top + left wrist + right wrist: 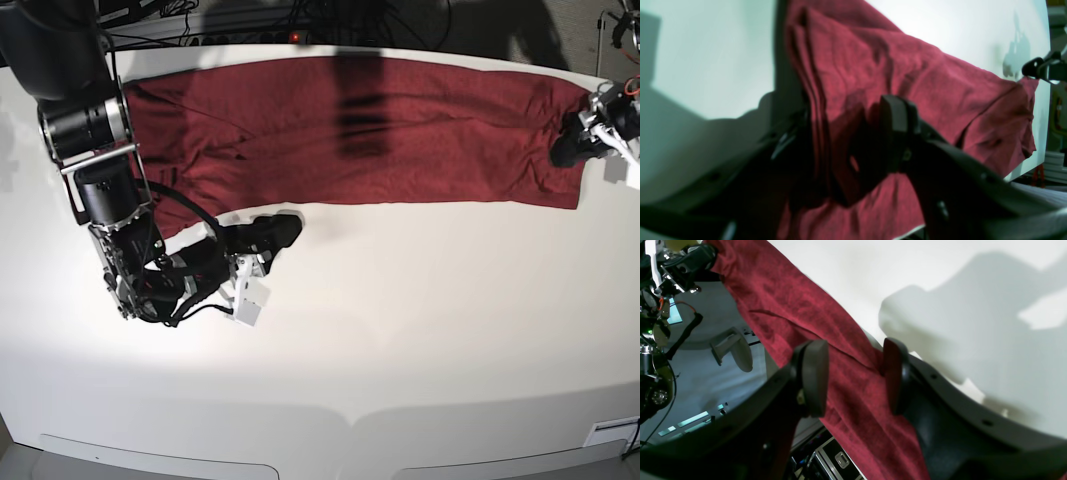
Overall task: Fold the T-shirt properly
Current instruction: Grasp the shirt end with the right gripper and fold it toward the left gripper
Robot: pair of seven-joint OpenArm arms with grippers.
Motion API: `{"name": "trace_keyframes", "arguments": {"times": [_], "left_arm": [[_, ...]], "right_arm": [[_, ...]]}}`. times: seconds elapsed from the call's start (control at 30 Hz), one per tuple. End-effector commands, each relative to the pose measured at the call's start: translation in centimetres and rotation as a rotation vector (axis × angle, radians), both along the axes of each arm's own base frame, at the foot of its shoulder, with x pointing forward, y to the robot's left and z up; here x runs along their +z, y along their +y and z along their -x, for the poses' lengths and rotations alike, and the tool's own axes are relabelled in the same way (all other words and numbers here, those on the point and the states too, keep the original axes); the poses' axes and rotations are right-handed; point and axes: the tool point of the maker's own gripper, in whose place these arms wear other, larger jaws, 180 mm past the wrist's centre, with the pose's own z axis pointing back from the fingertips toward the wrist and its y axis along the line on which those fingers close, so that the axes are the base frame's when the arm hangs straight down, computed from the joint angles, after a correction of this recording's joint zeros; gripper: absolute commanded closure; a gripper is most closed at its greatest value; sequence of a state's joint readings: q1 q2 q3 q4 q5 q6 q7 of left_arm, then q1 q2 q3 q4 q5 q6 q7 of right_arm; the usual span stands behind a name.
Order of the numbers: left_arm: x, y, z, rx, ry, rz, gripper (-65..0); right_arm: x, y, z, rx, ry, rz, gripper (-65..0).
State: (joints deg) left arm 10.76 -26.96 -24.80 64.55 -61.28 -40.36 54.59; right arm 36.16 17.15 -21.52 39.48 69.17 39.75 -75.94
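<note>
The maroon T-shirt (400, 130) lies spread in a long band across the far side of the white table (420, 330). My right gripper (278, 228) is at the shirt's near edge, left of centre. In the right wrist view it (853, 376) is open, with the shirt (790, 306) running between its pads. My left gripper (572, 145) is at the shirt's right end. In the left wrist view it (843, 133) stands wide, with bunched layers of shirt (923, 76) between the fingers. One finger (898, 126) shows clearly; the other is hidden in shadow.
The table's right edge is close behind my left gripper, which also shows in the right wrist view (703, 255). Cables and a power strip (250, 38) lie beyond the back edge. My right arm reaches over the shirt's left end.
</note>
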Motion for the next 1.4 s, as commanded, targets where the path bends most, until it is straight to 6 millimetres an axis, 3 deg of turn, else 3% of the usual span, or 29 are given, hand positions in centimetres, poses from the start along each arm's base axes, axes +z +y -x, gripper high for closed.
{"name": "trace_keyframes", "arguments": {"times": [0.0,0.1,0.17,0.23,0.27,0.37,0.57,0.9,1.07,1.2,1.37], "left_arm": [[0.1,0.5,0.0,-0.018,0.016,-0.034,-26.0],[0.2,0.4,-0.2,-0.022,0.015,-0.03,-24.2],[0.0,0.3,0.1,-0.033,0.031,-0.028,-14.7],[-0.1,0.2,0.4,-0.043,0.044,-0.029,-0.6],[-0.1,0.2,0.3,-0.041,0.041,-0.03,0.0],[0.2,1.1,-0.4,-0.016,0.006,-0.065,0.0],[0.6,5.7,-0.6,-0.015,0.012,-0.257,0.0],[3.4,11.4,-1.8,0.055,-0.026,-0.404,0.0],[2.4,15.6,-0.1,0.123,0.049,-0.503,0.0],[1.7,16.0,0.7,0.155,0.081,-0.465,0.0],[3.1,13.7,-0.6,0.169,0.041,-0.318,0.0]], "right_arm": [[1.8,0.1,-1.7,-0.005,-0.052,-0.023,-27.1],[1.8,0.0,-1.6,0.0,-0.048,-0.02,-27.1],[1.8,-0.1,-1.6,0.001,-0.048,-0.018,-27.1],[1.8,-0.2,-1.6,-0.001,-0.048,-0.017,-27.1],[1.8,-0.1,-1.6,-0.001,-0.048,-0.017,-27.1],[1.8,0.0,-1.6,-0.001,-0.049,-0.02,-27.1],[2.3,1.0,-2.6,-0.043,-0.085,-0.063,-27.1],[4.1,11.1,-1.3,0.064,-0.084,-0.223,-27.1],[4.8,14.7,-0.3,0.122,-0.085,-0.255,-27.1],[4.6,16.3,0.1,0.154,-0.104,-0.232,-27.1],[3.9,16.9,0.1,0.172,-0.133,-0.184,-27.1]]}}
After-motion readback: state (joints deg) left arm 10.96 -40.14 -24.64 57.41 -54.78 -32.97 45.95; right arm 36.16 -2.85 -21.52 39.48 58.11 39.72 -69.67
